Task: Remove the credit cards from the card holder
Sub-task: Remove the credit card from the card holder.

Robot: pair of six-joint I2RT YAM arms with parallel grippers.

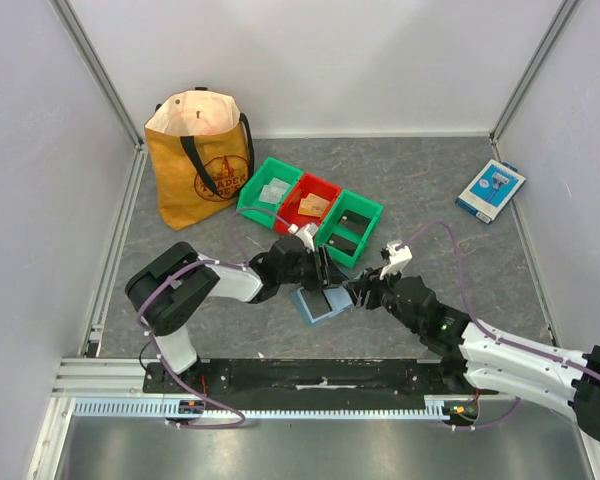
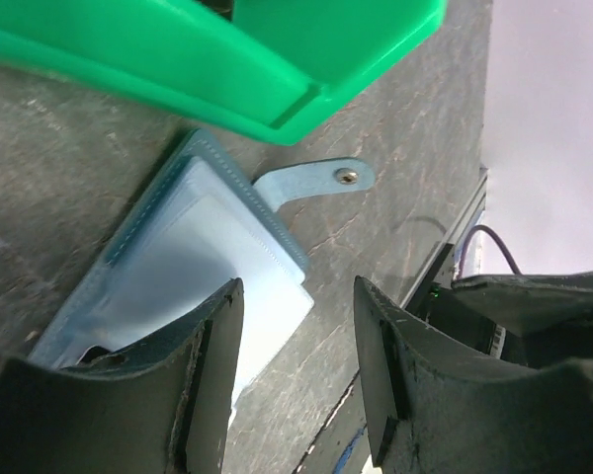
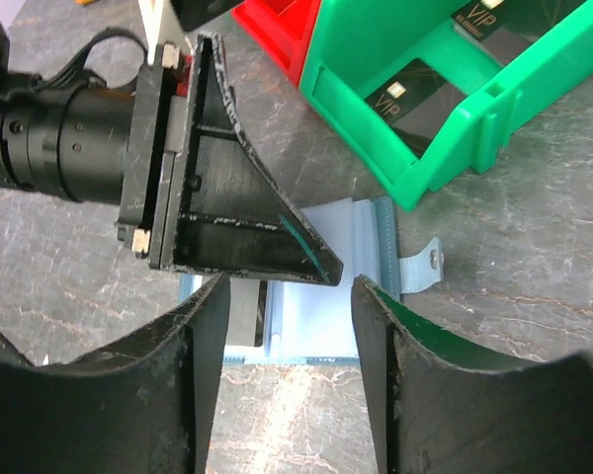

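The card holder — dusty-blue bifold, open flat, paler pockets up, snap tab sticking out — lies on the table just beside the green bin, beneath my left end effector and right end effector, both with fingers apart.

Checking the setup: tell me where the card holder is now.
Top view, table centre: the card holder lies just below the rightmost green bin, between the left gripper and right gripper.
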